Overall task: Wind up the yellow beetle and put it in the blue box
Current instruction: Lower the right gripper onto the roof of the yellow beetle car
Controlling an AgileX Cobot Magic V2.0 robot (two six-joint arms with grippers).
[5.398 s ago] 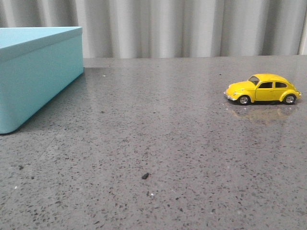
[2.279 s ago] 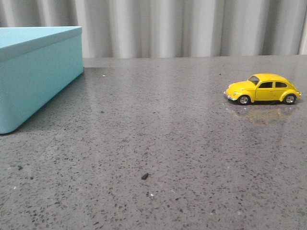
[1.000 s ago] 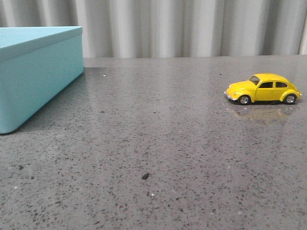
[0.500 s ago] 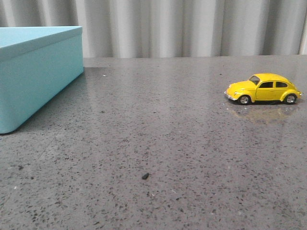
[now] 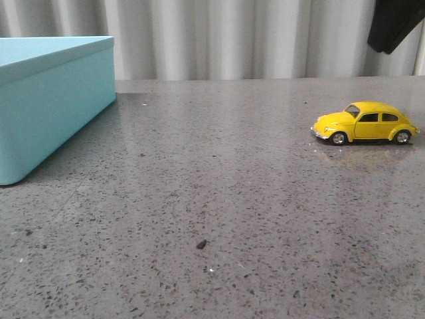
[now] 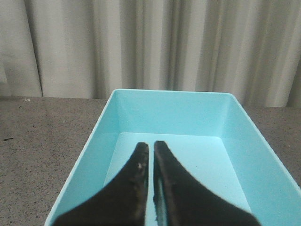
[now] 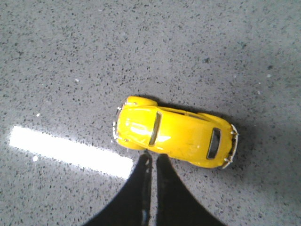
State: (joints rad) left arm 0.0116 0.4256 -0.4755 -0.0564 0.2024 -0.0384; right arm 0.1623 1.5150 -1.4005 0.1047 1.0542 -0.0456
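The yellow beetle stands on its wheels on the grey table at the right, side-on with its nose to the left. In the right wrist view the beetle lies below the camera, and my right gripper is shut and empty, high above it by its near side. A dark part of the right arm shows at the front view's top right. The blue box stands open at the far left. My left gripper is shut and empty, above the box's bare inside.
The grey speckled table runs back to a pale curtain. A small dark speck lies near the front middle. A bright strip of reflected light lies on the table beside the beetle.
A dark part of the right arm has come into the front view's top right corner, above the beetle. The beetle and the box have not moved.
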